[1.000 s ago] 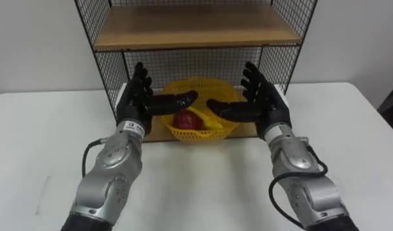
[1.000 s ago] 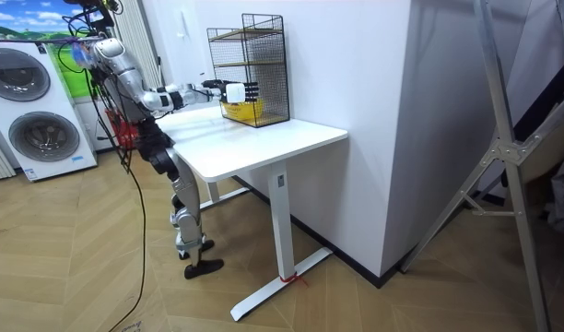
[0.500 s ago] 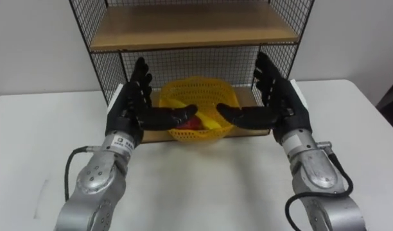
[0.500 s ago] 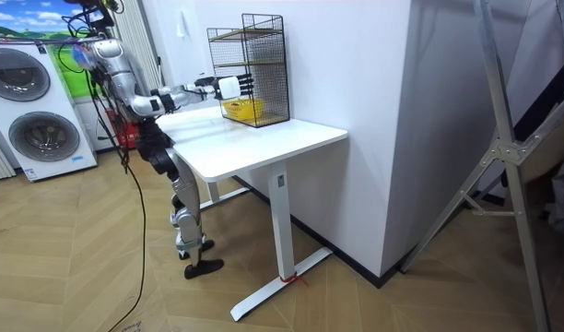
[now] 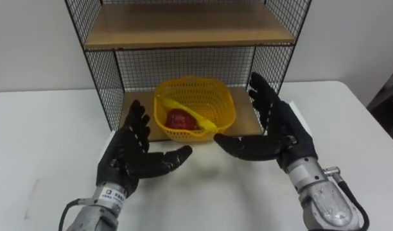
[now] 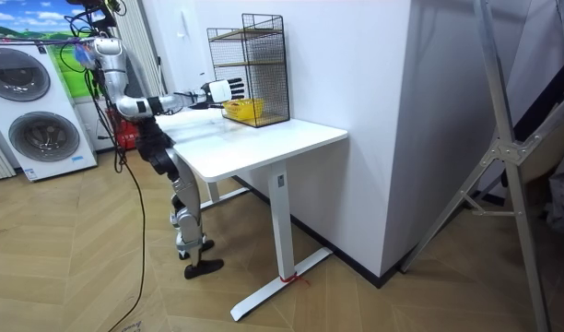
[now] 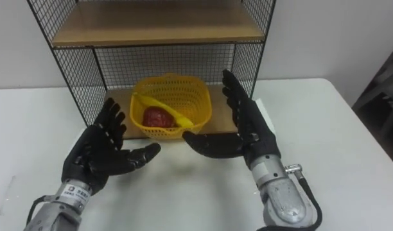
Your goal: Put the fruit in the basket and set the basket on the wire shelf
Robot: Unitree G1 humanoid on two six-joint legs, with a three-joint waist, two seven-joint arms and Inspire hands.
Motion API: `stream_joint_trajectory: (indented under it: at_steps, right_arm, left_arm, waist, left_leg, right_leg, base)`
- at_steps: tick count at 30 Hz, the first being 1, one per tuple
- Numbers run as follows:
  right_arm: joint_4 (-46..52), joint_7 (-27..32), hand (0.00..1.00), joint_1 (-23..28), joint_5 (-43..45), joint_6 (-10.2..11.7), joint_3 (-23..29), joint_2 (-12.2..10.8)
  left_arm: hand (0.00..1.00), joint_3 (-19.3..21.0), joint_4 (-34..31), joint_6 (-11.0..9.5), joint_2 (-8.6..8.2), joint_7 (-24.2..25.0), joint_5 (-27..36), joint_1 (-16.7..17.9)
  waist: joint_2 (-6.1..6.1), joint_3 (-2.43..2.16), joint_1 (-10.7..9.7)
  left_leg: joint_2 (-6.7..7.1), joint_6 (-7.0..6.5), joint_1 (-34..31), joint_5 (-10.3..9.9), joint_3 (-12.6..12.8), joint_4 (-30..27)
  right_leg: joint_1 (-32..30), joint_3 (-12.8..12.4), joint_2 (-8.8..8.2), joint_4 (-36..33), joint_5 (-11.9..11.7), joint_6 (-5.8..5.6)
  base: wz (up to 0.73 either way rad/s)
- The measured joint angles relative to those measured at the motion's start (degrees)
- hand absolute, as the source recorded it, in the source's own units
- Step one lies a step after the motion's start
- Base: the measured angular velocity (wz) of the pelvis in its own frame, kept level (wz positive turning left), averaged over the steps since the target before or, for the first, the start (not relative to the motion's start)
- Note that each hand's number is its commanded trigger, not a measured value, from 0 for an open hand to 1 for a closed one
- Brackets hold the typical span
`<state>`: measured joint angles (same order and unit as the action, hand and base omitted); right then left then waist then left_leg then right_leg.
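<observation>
At the frame's centre, a yellow lattice-mesh basket [image 5: 223,110] holds a dark red fruit [image 5: 180,119] and a yellow banana [image 5: 195,114]. It sits in a black wire-grid shelf [image 5: 183,64] with light brown wooden boards [image 5: 183,25]. The table [image 5: 49,135] is plain white; the left hand [image 5: 126,157] and right hand [image 5: 280,131] are black.
</observation>
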<state>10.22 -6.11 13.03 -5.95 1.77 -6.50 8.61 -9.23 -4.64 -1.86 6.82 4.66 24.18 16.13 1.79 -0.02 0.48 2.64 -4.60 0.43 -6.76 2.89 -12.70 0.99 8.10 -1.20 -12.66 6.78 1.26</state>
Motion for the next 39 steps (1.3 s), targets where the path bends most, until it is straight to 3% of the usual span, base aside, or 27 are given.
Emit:
stream_joint_trajectory:
  at_steps: [5, 7, 10, 12, 15, 19, 24, 27, 32, 34, 36, 39]
  right_arm:
    - [0.0, -2.5, 0.0, 4.8, 0.1, 0.2, 1.9, 0.4]
    - [0.0, -2.8, 0.0, 6.7, 0.0, 0.2, 4.9, 0.5]
    - [2.2, -2.3, 0.0, 9.2, 4.0, 0.3, 8.3, 0.7]
    - [2.8, -1.8, 0.0, 10.2, 6.5, 1.7, 9.2, 0.7]
    - [3.8, -0.2, 0.0, 14.5, 6.8, 3.3, 10.1, 0.8]
    - [3.8, 3.0, 0.0, 17.6, 6.3, 3.7, 13.1, 0.7]
    - [3.8, 16.3, 0.0, 19.7, 6.0, 8.4, 22.2, 1.0]
    - [3.8, 27.1, 0.0, 19.5, 7.1, 9.7, 27.9, 1.3]
    - [3.6, 43.8, 0.0, 18.0, 5.9, 12.0, 36.4, 5.1]
    - [2.4, 49.6, 0.0, 16.3, 2.0, 13.7, 40.2, 8.1]
    - [0.3, 57.0, 0.0, 15.6, -2.0, 14.6, 45.4, 10.9]
    - [-1.3, 64.0, 0.0, 15.6, -10.0, 14.6, 51.0, 13.6]
  left_arm:
    - [0.0, 1.6, -2.2, -1.7, 0.59, 1.0, 0.1, 2.9]
    - [0.0, 3.9, -2.5, -3.4, 0.67, 1.3, 0.0, 5.0]
    - [0.0, 7.3, -2.5, -3.8, 0.94, 1.3, -0.3, 7.0]
    - [0.0, 8.9, -2.5, -4.7, 1.05, 1.0, -0.7, 8.4]
    - [0.0, 10.9, -2.6, -6.2, 0.98, 0.0, 0.1, 11.6]
    - [0.0, 14.7, -2.5, -7.5, 0.65, -3.2, 0.4, 15.3]
    - [0.0, 24.7, -2.3, -11.5, 0.27, -12.3, 4.4, 16.1]
    - [0.0, 31.2, -2.8, -12.9, 0.24, -19.3, 4.5, 15.7]
    - [0.0, 41.1, -8.2, -14.5, 0.57, -33.4, 4.5, 15.1]
    - [0.0, 45.2, -8.4, -15.3, 2.75, -39.0, 4.5, 13.9]
    - [0.0, 50.0, -8.4, -16.2, 5.97, -46.1, 5.1, 13.3]
    - [0.0, 56.9, -6.7, -16.2, 10.48, -52.9, 12.2, 13.3]
  waist:
    - [-0.57, -0.27, 0.2]
    - [-0.99, -0.27, 0.1]
    - [-1.6, -0.28, 0.2]
    - [-1.8, -0.28, 0.1]
    - [-1.53, 0.01, 0.4]
    - [-1.27, 0.03, 1.3]
    - [-1.07, -0.16, 1.7]
    - [-1.07, -0.15, 1.8]
    - [-0.86, -0.18, 1.6]
    - [-0.73, -0.18, 1.6]
    - [-0.48, -0.35, 1.6]
    - [-0.63, -0.43, 2.0]
  left_leg:
    - [0.01, -0.23, -0.3, -0.2, 0.1, 0.0]
    - [0.02, -0.21, -0.3, -0.2, 0.1, 0.0]
    - [0.03, -0.22, -0.7, -0.2, 0.1, 0.0]
    - [0.03, -0.2, -0.8, -0.2, 0.0, 0.0]
    - [0.03, 0.1, -0.7, 0.0, 0.0, 0.3]
    - [0.07, 0.03, -0.1, -0.1, 0.0, 0.6]
    - [0.11, 0.18, 0.0, 0.0, 0.0, 1.1]
    - [0.14, 0.37, 0.0, 0.1, 0.0, 1.2]
    - [0.21, 0.38, -0.8, 0.2, -0.1, 1.3]
    - [0.26, 0.45, -1.3, 0.2, -0.1, 1.3]
    - [0.22, 0.47, -2.1, 0.2, -0.4, 1.1]
    - [0.29, 0.5, -3.4, 0.2, -0.4, 0.9]
  right_leg:
    - [-0.4, -0.1, -0.02, 0.0, 0.0, -0.01]
    - [-0.5, -0.1, -0.02, 0.0, 0.0, -0.01]
    - [-1.0, 0.0, -0.04, -0.1, 0.0, -0.01]
    - [-1.0, 0.0, -0.05, -0.1, 0.0, -0.01]
    - [-0.8, 0.0, -0.03, -0.1, 0.0, 0.0]
    - [-0.4, -0.2, -0.04, -0.1, 0.0, 0.03]
    - [-0.6, -0.1, -0.11, 0.0, 0.1, 0.02]
    - [-0.8, -0.2, -0.11, -0.1, 0.1, 0.02]
    - [-1.8, 0.0, -0.24, -0.6, 0.3, 0.07]
    - [-2.5, 0.0, -0.35, -1.2, 0.5, 0.18]
    - [-3.4, 0.5, -0.45, -1.6, 1.0, 0.23]
    - [-4.9, 0.8, -0.62, -2.5, 1.5, 0.33]
  base:
    - [-0.03]
    - [0.0]
    - [0.0]
    - [0.02]
    - [0.03]
    - [-0.04]
    - [0.0]
    - [0.0]
    - [-0.01]
    - [0.0]
    - [0.09]
    - [0.05]
